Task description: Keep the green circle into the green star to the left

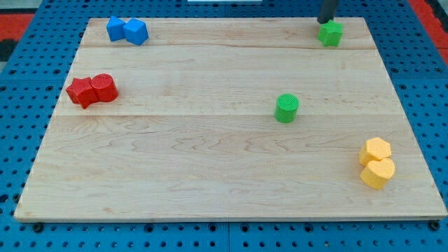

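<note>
The scene is dominated by a light wooden surface (210, 161) resting on a blue perforated base (14, 140), which is seen along the view's left, right and bottom edges.

At the view's lower right, two yellow blocks are shown touching: a yellow hexagon (376, 150) above and a yellow heart-like block (378, 173) below it, both close to the surface's right edge.

At the view's left, a red star-like block (82, 92) and a red cylinder (104, 87) are set side by side in contact.

At the view's upper left, two blue blocks are placed against each other: a blue block of unclear shape (115, 29) and a blue cube (136, 31) to its right.

The green circle (286, 108) is seen standing alone right of the surface's centre, well apart from every other block.

The green star (330, 33) is located near the view's top right, above and to the right of the green circle.

The dark rod is shown entering from the view's top edge; my tip (326, 22), the end effector, is placed just at the upper edge of the green star, seemingly touching it. No jaws are present on this end effector, so nothing is held by it, and an open or closed state cannot be told.
</note>
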`<state>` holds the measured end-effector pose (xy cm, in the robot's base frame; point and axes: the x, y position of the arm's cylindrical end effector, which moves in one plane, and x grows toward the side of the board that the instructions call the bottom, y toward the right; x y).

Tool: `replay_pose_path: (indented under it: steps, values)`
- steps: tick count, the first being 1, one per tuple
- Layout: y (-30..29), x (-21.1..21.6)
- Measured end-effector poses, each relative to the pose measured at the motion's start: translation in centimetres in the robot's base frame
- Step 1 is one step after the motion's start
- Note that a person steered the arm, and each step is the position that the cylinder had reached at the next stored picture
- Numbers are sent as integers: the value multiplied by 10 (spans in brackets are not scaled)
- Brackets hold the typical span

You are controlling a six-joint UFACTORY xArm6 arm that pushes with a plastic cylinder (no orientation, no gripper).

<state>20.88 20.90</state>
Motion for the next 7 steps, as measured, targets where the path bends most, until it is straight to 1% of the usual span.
replay_pose_path:
  steps: [1,2,3,4,5,6,7]
  values:
    - [-10,56]
    - [-14,126]
    - [-11,151]
    - [-17,113]
    - [-73,130]
    - [-144,169]
    - [-171,236]
